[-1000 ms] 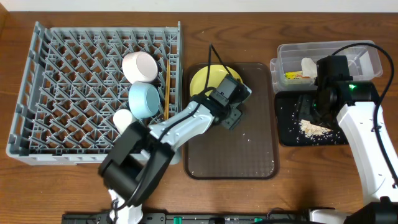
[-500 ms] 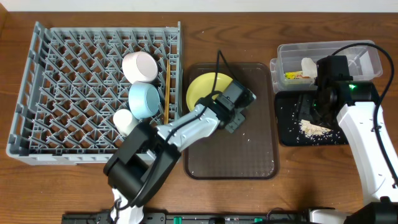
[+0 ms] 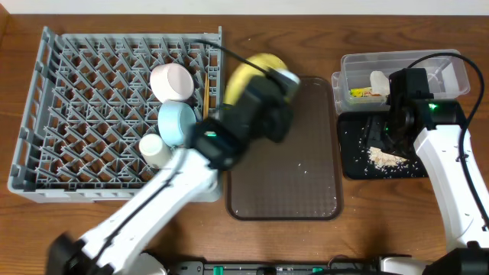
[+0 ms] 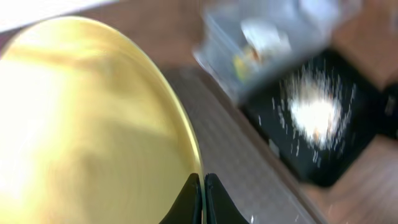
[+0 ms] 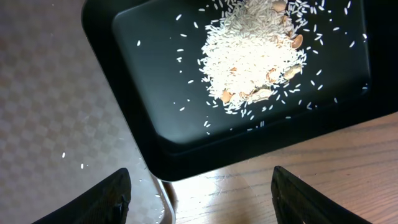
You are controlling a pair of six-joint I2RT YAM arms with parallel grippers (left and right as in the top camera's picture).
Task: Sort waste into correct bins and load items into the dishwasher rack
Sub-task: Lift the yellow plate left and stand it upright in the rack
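Note:
My left gripper is shut on the rim of the round yellow plate, which is tilted up on edge. Overhead, the blurred plate hangs over the brown tray's far left corner, beside the grey dishwasher rack. In the rack sit a white bowl, a light blue bowl, a small white cup and wooden chopsticks. My right gripper is open and holds nothing, above the near corner of the black tray with its rice scraps.
The clear tub at the back right holds the orange-and-green wrapper and white tissue. The brown serving tray lies mid-table with a few rice grains on it. Bare wooden table lies in front.
My left gripper shut on the plate's rim and lifted it off the brown tray, swinging it up and left toward the rack. The right arm has not moved.

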